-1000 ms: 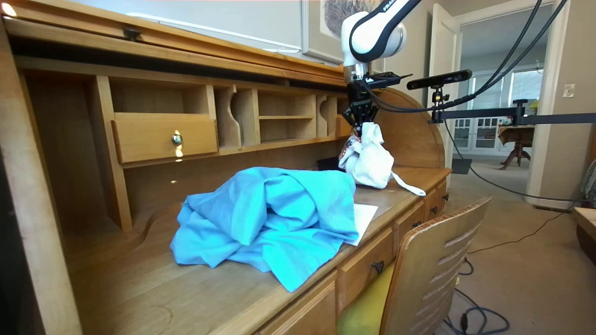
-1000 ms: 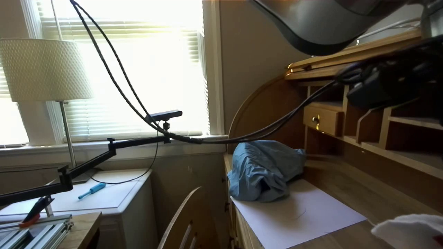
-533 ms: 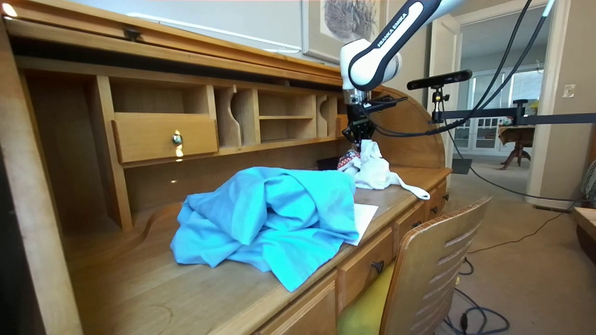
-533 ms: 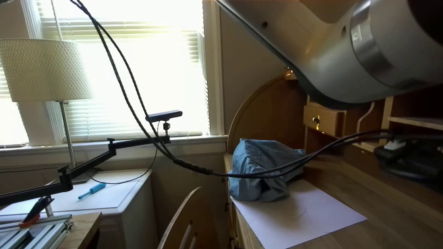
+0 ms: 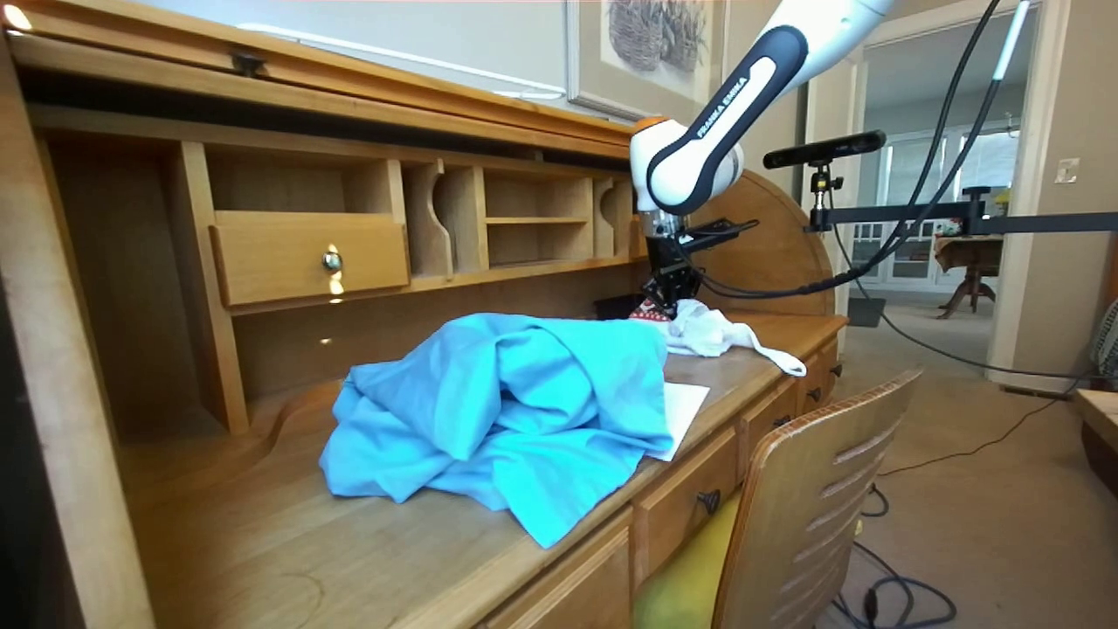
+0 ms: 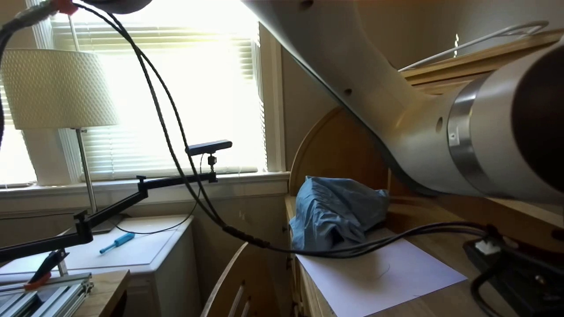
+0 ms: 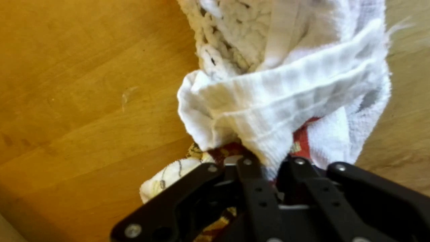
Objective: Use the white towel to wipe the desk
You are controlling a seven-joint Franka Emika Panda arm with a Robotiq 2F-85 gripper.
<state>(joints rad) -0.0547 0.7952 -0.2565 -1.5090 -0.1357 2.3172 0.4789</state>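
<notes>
The white towel (image 5: 706, 334), with a red printed part, lies bunched on the far part of the wooden desk (image 5: 236, 550). My gripper (image 5: 668, 306) points down at the towel, close above the desktop. In the wrist view the gripper (image 7: 273, 168) is opening with a fold of the towel (image 7: 258, 97) between its fingers. The towel's white hem and red patterned area show around the fingers. Bare desk wood (image 7: 80, 101) shows on both sides. In an exterior view the arm (image 6: 410, 123) fills the right side, and the towel and fingers are out of view.
A crumpled blue cloth (image 5: 498, 411) sits on the desk, also in an exterior view (image 6: 335, 211), beside a white paper sheet (image 6: 379, 277). The cubby shelves (image 5: 533, 218) rise along the back. A chair (image 5: 812, 507) stands at the front edge. Black cables (image 6: 317, 253) hang from the arm.
My gripper has moved down with the towel in it. The towel has sunk from hanging bunched to lying low on the desk. The blue cloth has not moved.
</notes>
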